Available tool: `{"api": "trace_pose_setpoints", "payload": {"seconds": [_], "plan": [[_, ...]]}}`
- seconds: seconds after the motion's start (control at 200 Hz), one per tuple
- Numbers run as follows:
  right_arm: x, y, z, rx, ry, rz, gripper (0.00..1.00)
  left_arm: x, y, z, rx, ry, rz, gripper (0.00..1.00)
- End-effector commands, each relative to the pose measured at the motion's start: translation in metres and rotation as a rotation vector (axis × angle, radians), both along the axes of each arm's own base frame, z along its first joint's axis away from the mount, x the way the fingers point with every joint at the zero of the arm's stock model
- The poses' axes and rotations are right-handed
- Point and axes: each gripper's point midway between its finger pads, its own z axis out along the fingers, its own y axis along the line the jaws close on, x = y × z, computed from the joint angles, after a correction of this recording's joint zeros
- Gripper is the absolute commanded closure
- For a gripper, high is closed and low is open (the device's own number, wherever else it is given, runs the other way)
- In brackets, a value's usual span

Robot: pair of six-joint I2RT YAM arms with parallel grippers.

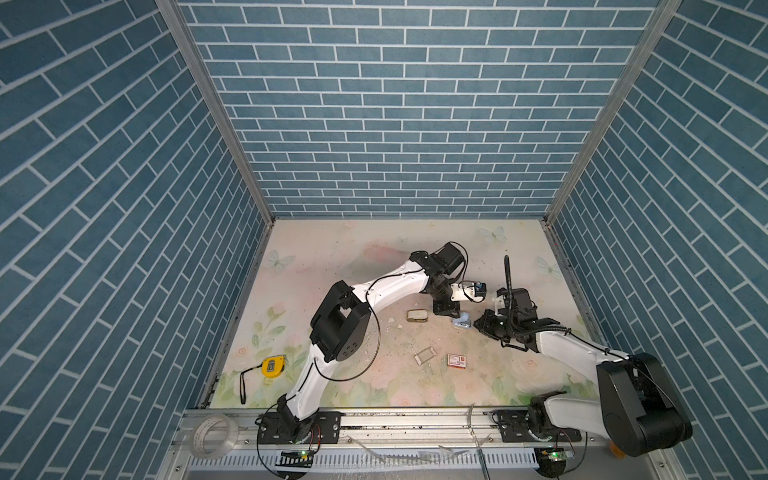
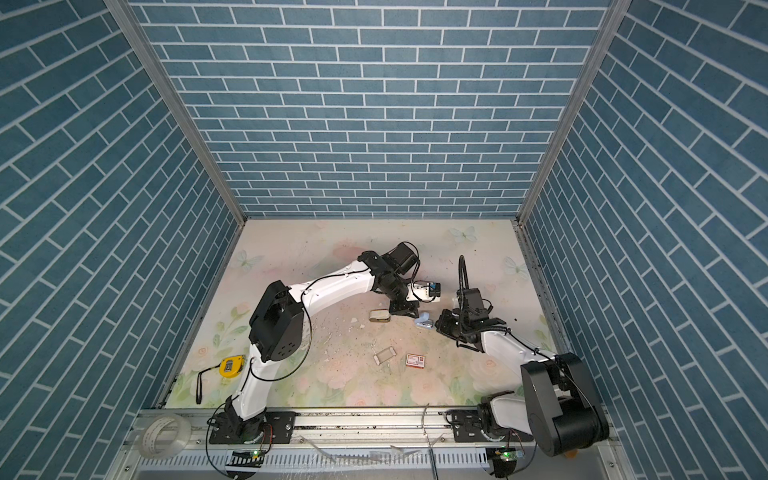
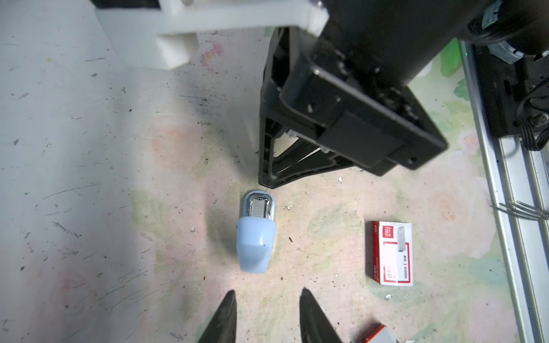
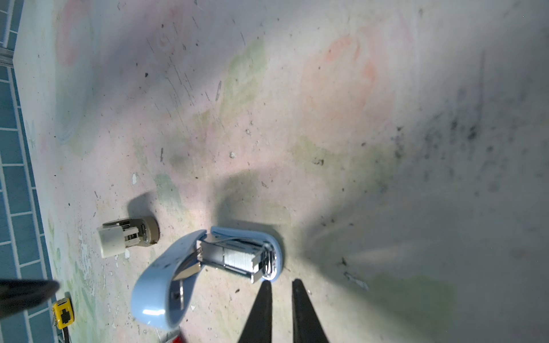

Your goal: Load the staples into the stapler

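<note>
The light-blue stapler (image 4: 166, 285) lies hinged open on the floral table, right of centre in both top views (image 1: 462, 323) (image 2: 424, 323). A silvery ribbed block, the staples (image 4: 237, 261) (image 3: 260, 206), sits in its metal channel. My right gripper (image 4: 281, 281) hovers just off the stapler's front end with only a narrow gap between its fingers and nothing in it; its black fingers (image 3: 273, 154) show in the left wrist view. My left gripper (image 3: 267, 292) is open and empty, a short way off the stapler's raised lid (image 3: 255, 246).
A red-and-white staple box (image 1: 456, 360) (image 3: 392, 254) lies nearer the front. A beige stapler-like object (image 1: 417, 316) (image 4: 127, 237) is left of the blue one. A clear plastic piece (image 1: 424, 355), a yellow tape measure (image 1: 273, 366) and a tape roll (image 1: 214, 434) are also present.
</note>
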Motion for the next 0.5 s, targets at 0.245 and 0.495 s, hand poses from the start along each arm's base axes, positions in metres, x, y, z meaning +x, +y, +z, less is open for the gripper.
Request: {"api": "trace_pose_setpoints", "payload": {"seconds": [0.245, 0.495], "plan": [[0.006, 0.004, -0.004, 0.071, 0.016, 0.001, 0.86, -0.005, -0.006, -0.010, 0.016, 0.016, -0.029, 0.62], [0.007, 0.006, -0.006, 0.096, 0.028, 0.012, 0.86, -0.008, -0.009, -0.019, 0.029, 0.017, -0.042, 0.62]]}}
